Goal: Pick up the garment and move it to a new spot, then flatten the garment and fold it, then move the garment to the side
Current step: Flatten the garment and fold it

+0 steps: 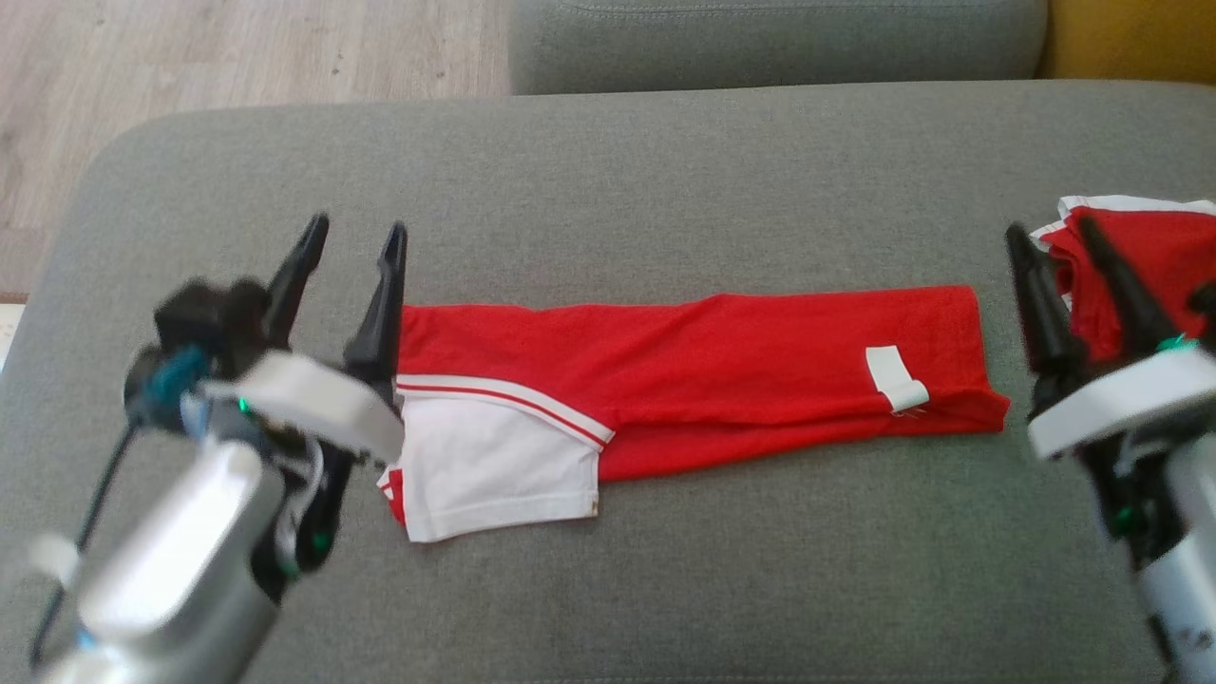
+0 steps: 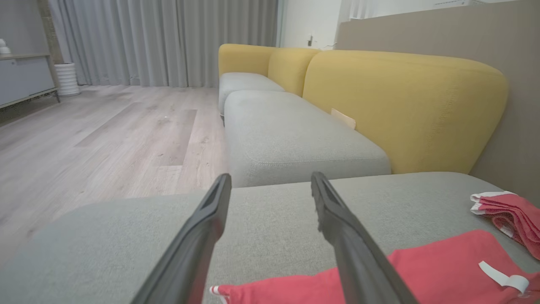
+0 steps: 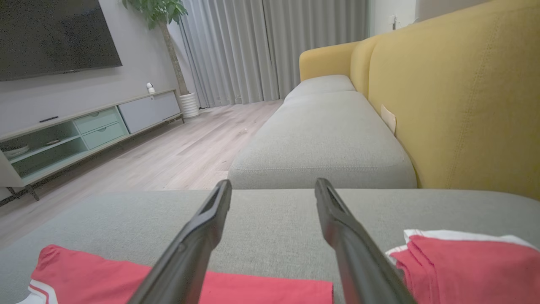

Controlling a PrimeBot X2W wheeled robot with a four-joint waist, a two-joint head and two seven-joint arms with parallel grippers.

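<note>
Grey sofa seat (image 1: 608, 161) spreads across the head view. Along its middle lies the red garment (image 1: 741, 370), folded into a long flat strip, with a white panel and striped trim at its left end. A second folded red piece (image 1: 1154, 242) sits at the right edge, apart from it. The left gripper (image 1: 357, 225) stands at the strip's left end, jaws spread and empty; its inner finger seems to touch the cloth, though blur obscures this. The right gripper (image 1: 1050, 228) hovers between the two red pieces, likewise released. A small white label (image 1: 895, 377) marks the strip's right end.
</note>
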